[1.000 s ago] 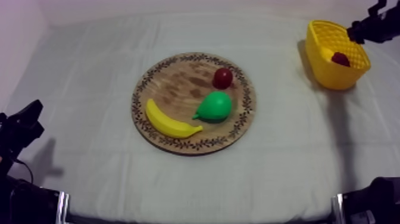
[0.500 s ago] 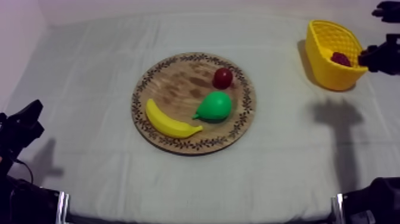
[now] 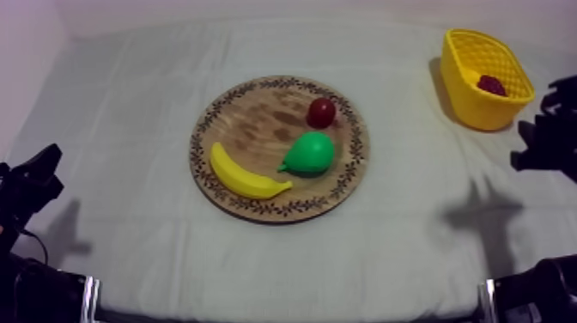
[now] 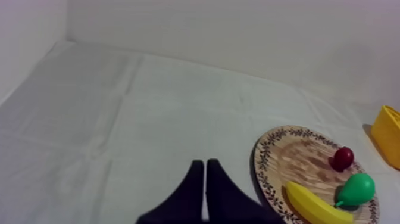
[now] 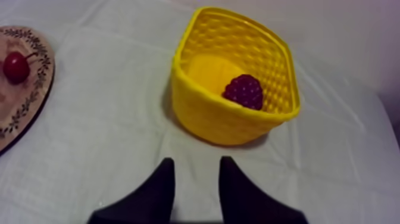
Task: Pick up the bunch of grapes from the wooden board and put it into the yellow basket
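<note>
Right gripper (image 5: 196, 165), fingers apart and holding nothing, is near the yellow basket (image 5: 221, 122). The bunch of grapes (image 5: 243, 91) lies inside the basket, off the wooden board (image 3: 258, 124), so I judge the task finished.

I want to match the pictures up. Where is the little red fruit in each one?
Top view: the small red fruit sits on the wooden board, just behind the pear.
Left wrist view: the fruit is beside the pear, at the board's edge toward the yellow basket.
Right wrist view: the fruit is on the board, apart from the basket.
Shared landmark: the board's patterned rim.
</note>
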Controlling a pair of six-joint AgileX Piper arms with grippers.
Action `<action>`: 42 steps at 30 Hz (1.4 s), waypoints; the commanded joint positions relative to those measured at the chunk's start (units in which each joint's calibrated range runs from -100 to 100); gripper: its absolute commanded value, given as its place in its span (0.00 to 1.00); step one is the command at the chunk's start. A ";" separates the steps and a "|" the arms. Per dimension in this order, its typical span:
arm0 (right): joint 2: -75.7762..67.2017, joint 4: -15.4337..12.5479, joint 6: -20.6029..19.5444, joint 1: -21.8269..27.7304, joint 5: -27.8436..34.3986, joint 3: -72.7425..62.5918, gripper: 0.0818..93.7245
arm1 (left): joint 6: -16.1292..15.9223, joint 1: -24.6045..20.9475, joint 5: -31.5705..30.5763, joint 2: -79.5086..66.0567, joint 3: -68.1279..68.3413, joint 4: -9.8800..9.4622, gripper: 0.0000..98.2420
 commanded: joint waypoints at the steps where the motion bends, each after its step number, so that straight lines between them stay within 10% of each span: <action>1: -4.92 -0.55 0.50 -0.19 -0.36 3.68 0.19 | 0.01 -0.03 0.02 0.00 -0.03 0.02 0.00; 18: -23.71 -12.06 6.58 -2.31 5.67 10.74 0.01 | 0.01 -0.03 0.02 0.00 -0.03 0.02 0.00; 32: -33.95 -6.30 -4.85 -5.06 20.07 10.83 0.00 | 0.01 -0.03 0.02 0.00 -0.03 0.02 0.00; 42: -34.80 -5.87 0.62 -5.29 21.82 10.83 0.01 | 0.00 -0.03 0.02 0.00 -0.03 0.02 0.00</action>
